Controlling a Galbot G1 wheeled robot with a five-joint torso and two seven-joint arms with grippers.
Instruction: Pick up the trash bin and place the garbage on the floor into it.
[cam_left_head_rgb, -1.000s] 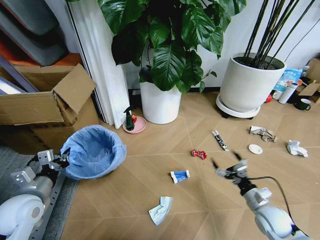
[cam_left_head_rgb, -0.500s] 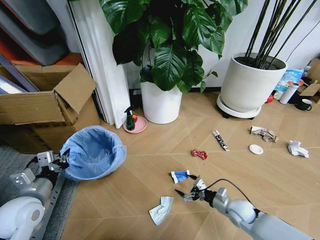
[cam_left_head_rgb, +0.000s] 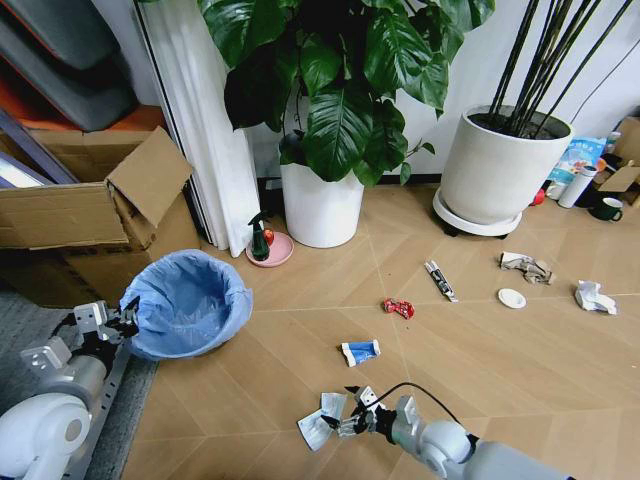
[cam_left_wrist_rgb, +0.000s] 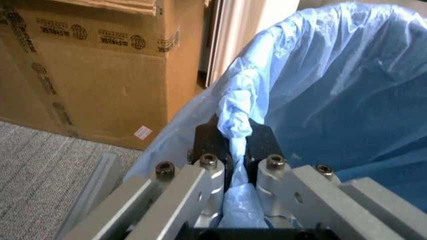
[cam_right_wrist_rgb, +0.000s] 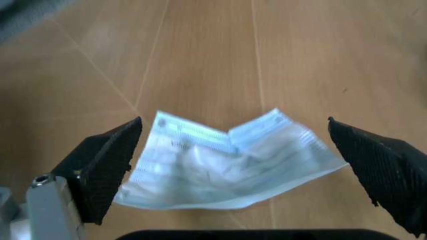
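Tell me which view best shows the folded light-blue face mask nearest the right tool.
The right wrist view: the folded light-blue face mask lies flat between the open right tool's pads. The head view shows it small, beside that tool. The left wrist view faces the trash bin.

Blue-lined trash bin (cam_left_head_rgb: 188, 303), scattered garbage (cam_left_head_rgb: 321, 418)

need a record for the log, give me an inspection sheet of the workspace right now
surface: wooden floor, grey mat at left
job's things: trash bin upright; light-blue face mask, blue-white wrapper, red scrap, dark tube, white disc on floor
clutter: green spray bottle, cups at far right
end effectors: left end effector shut on bin's bag rim; right end effector open around face mask
cables: black cable on right arm
surroundings: potted plants, cardboard boxes
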